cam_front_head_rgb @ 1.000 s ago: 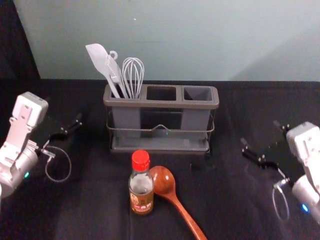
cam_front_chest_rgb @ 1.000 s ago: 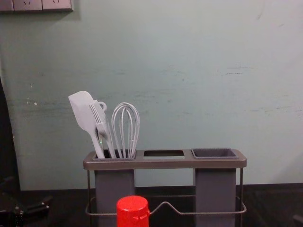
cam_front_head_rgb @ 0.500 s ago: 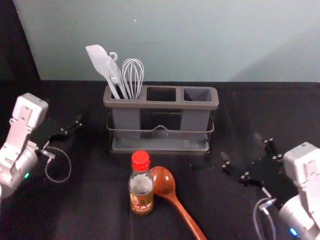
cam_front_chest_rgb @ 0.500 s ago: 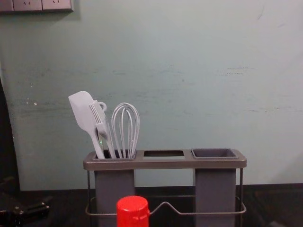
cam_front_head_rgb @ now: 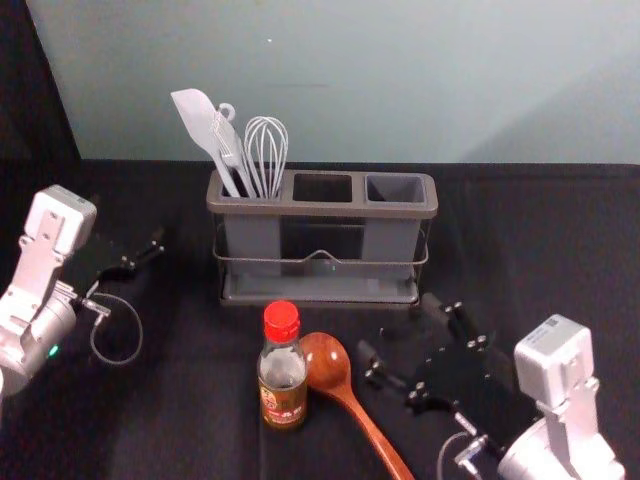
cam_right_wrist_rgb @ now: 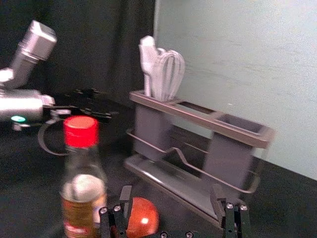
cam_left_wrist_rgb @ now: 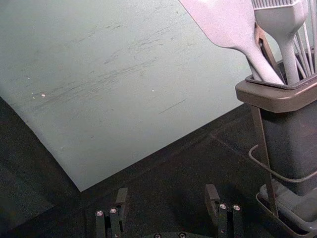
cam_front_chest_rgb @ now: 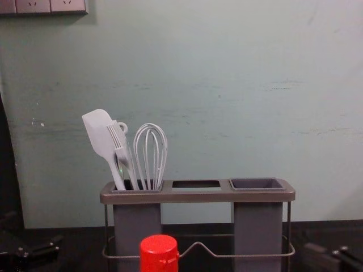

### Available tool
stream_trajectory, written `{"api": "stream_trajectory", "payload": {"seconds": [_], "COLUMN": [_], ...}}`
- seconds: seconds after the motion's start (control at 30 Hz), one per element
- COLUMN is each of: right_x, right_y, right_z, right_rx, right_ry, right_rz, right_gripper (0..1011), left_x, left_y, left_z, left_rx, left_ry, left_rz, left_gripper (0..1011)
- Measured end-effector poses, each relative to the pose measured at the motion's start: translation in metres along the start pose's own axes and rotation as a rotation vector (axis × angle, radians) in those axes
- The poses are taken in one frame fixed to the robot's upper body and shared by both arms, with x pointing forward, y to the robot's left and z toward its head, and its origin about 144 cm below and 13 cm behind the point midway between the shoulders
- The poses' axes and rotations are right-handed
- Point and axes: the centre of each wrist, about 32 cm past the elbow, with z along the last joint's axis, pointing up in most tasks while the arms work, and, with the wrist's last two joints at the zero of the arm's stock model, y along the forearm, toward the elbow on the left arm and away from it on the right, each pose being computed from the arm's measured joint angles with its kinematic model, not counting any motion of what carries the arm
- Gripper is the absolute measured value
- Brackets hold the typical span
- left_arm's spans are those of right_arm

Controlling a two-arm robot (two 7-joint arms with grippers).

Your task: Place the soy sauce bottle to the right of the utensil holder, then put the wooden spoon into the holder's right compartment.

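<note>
- Right gripper (cam_front_head_rgb: 398, 326) has swung inward, near wooden spoon (cam_front_head_rgb: 327, 362); jaws apart, empty;
- soy sauce bottle (cam_front_head_rgb: 283, 372) upright before utensil holder (cam_front_head_rgb: 322, 209), unmoved; bottle grasp likely next;
- left gripper (cam_left_wrist_rgb: 167, 190) parked at left, open.

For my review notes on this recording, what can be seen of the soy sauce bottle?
The soy sauce bottle stands upright in front of the utensil holder, slightly left of its middle. It has a red cap, a clear body of glass or plastic, narrower at the neck, and a brown-gold label low down. The wooden spoon lies close by on its right; contact is unclear. The open right gripper is beyond the spoon, not touching the bottle.
</note>
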Motion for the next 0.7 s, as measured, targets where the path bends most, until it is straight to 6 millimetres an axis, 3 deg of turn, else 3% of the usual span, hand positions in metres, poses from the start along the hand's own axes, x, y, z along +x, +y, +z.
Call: {"api": "stream_trajectory", "payload": {"seconds": [0.33,0.7], "right_x": [-0.02,-0.024], "right_y": [0.004,0.019], "right_z": [0.006,0.007], "right_rx": [0.035,0.074], "right_ry": [0.072,0.139], "right_rz": [0.098,0.162], "right_gripper": [1004,1004], "left_x": [0.0,0.0], "left_y": [0.0,0.0], "left_z": [0.0,0.0], "left_rx": [0.0,0.0], "left_ry": [0.0,0.0], "left_rz": [0.0,0.0], "left_gripper": [1000,1000]}}
